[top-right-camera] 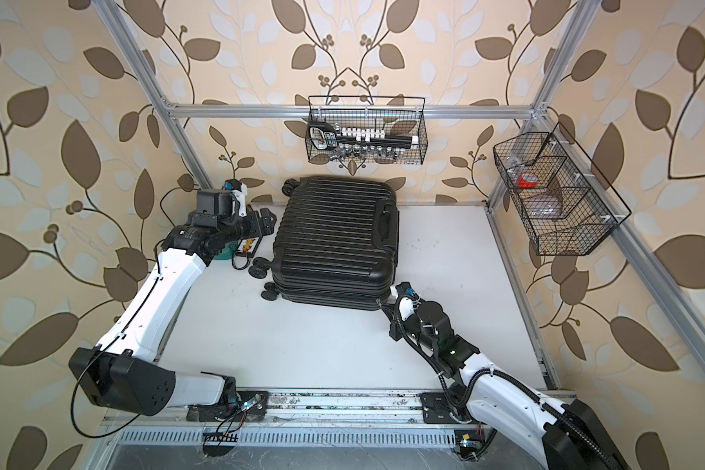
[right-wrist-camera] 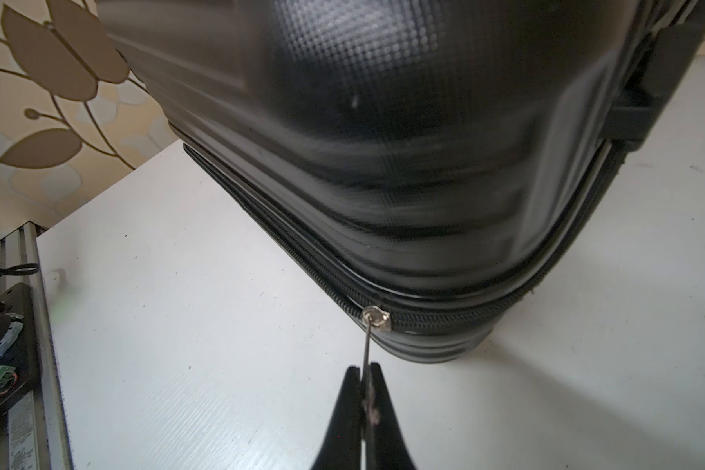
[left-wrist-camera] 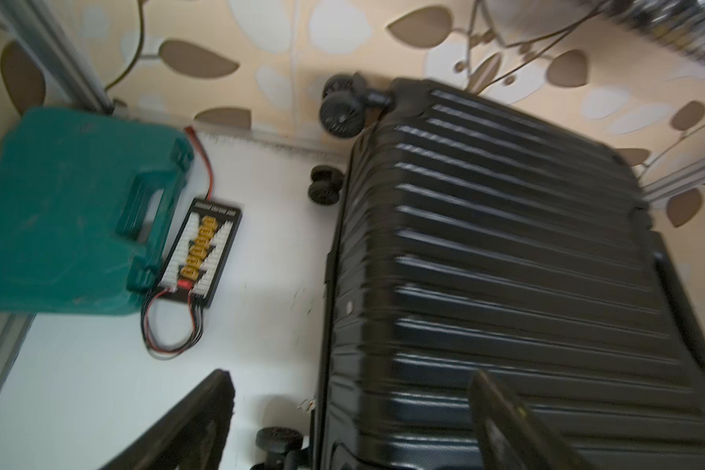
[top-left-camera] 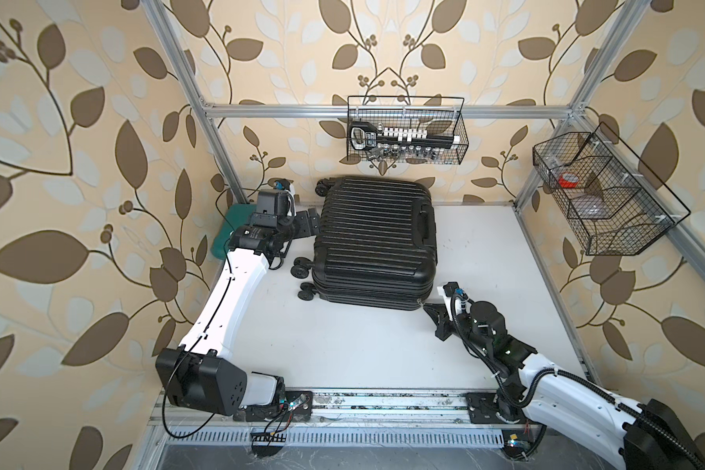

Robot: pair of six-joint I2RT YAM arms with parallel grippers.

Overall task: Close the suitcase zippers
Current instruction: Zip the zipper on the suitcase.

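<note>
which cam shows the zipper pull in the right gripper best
The right wrist view: the zipper pull runs sharp and close from the suitcase corner seam into the shut right gripper. In both top views it is a tiny glint at that corner. The left wrist view does not show it.

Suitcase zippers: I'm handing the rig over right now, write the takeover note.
Right gripper: shut on the pull tab, slider at the suitcase corner nearest it.
Left gripper: open, empty, by the wheel side.
Done: suitcase halves together, flat on the table.
Left: draw the slider along the zipper track; closed length unclear; no second tab seen.
</note>
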